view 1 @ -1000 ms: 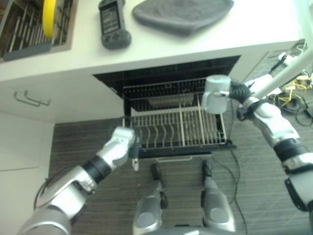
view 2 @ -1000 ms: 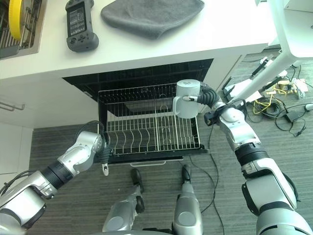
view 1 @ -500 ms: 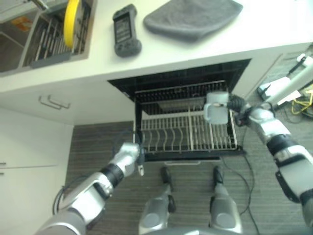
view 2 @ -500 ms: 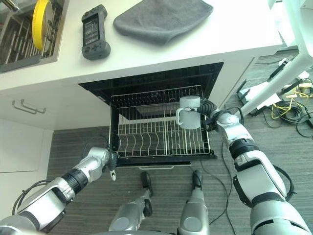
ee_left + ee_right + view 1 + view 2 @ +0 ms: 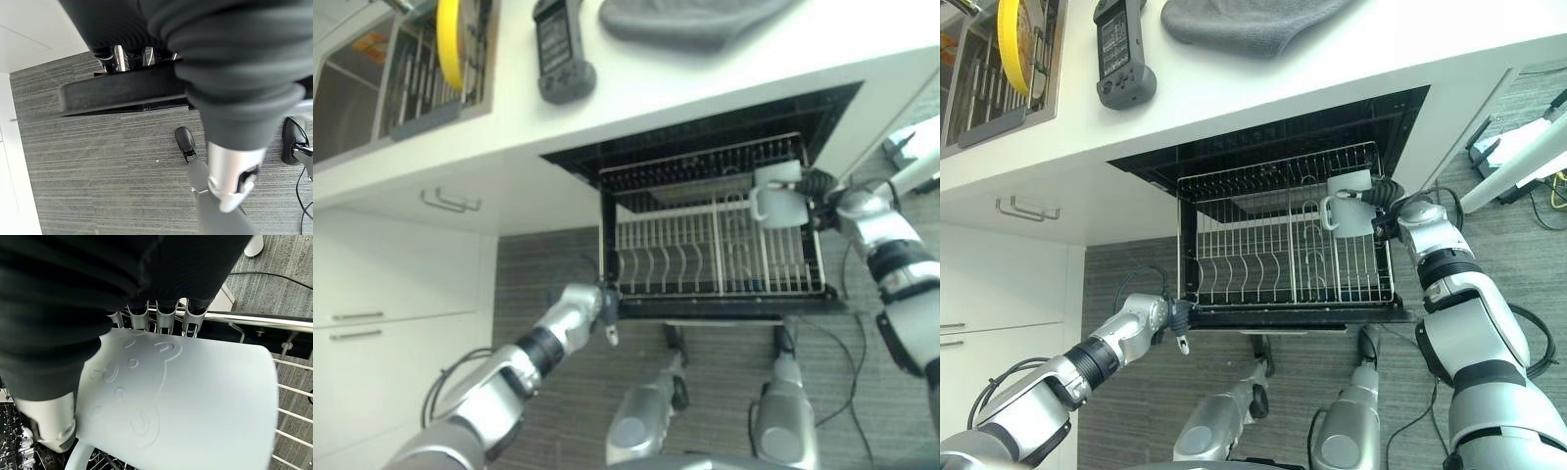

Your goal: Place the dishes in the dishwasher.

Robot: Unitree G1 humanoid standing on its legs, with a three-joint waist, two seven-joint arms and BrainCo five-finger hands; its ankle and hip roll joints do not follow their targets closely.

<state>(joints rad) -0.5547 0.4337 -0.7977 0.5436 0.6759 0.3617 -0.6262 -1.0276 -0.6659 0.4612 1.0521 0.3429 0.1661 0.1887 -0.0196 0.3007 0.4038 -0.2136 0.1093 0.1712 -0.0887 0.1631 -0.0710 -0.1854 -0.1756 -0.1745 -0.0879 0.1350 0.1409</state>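
We see the right hand (image 5: 1386, 196) with its fingers wrapped round a pale grey mug (image 5: 1349, 204), thumb on one side and the other fingers behind it, as the right wrist view shows close up (image 5: 181, 401). The mug hangs over the far right corner of the pulled-out dishwasher rack (image 5: 1263, 264), its handle pointing left; whether it touches the wires we cannot tell. The rack is a white wire basket with rows of upright tines, drawn out from the dark opening of the dishwasher (image 5: 1263, 147) under the white counter (image 5: 1263, 73). Our left hand (image 5: 1170, 318) is at the near left corner of the rack; in the left wrist view its fingers (image 5: 129, 56) reach over a dark front edge (image 5: 122, 93), the tips hidden behind it, so we cannot tell whether they are closed on it. On the counter lie a dark handheld controller (image 5: 1118, 51) and, to its right, a folded grey cloth (image 5: 1244, 20). At the far left a yellow plate (image 5: 1011, 39) stands on edge in a drying rack (image 5: 989, 83).
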